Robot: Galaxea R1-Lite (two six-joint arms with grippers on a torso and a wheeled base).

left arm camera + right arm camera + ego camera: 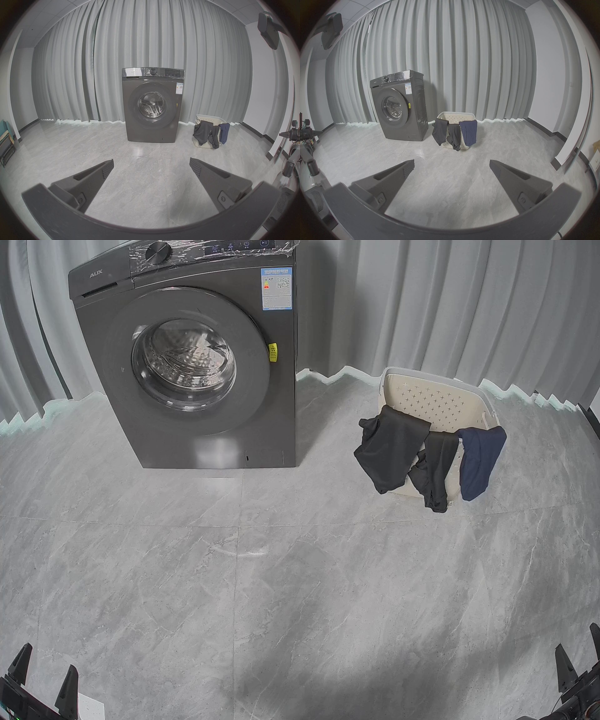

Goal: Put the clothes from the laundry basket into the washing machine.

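Observation:
A dark grey front-loading washing machine stands at the far left, its round glass door shut as far as I can tell. To its right sits a cream laundry basket with two black garments and a navy one draped over its front rim. The machine and basket are also in the left wrist view, and machine and basket in the right wrist view. My left gripper and right gripper hang low and near, both open and empty, far from the basket.
Grey tiled floor stretches wide between me and both objects. Pale curtains run along the back wall. A chair or rack stands at the room's side in the left wrist view.

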